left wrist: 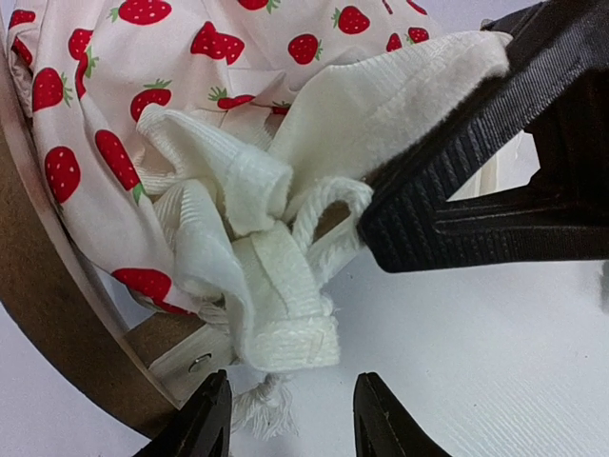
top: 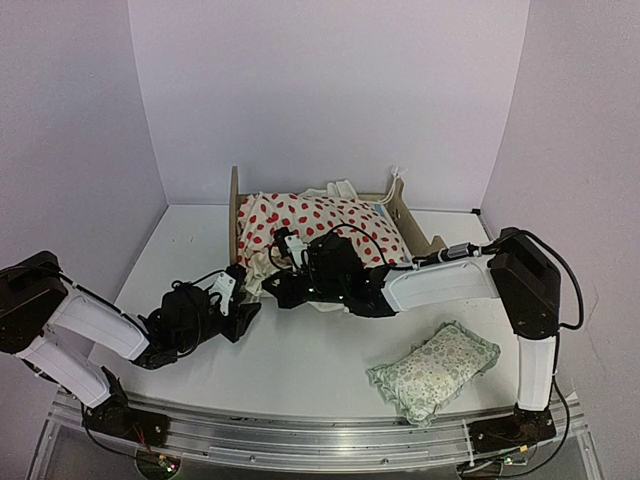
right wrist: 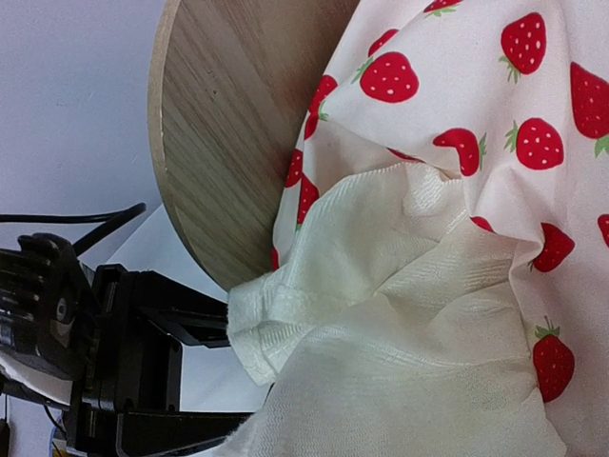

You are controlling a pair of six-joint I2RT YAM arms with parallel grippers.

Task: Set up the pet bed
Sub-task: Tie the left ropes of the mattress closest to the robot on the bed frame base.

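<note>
The step in hand looks like seating the strawberry-print cushion [top: 320,225] in the pet bed [top: 234,215]. The right hand [left wrist: 373,214] is clamped on a white cord at the cushion's bunched cream ribbed edge, which spills out at the headboard end. It would do best to lift that corner clear of the wood and lay it flat inside, print upward. The left hand [left wrist: 290,405], fingers apart and empty just below the bunch, could steady the frame or take the loose fold. The bed stands at the middle of the worktop's [top: 300,365] rear edge. It is light wood with an arched headboard towards the left edge, and its base is hidden under the cushion.
</note>
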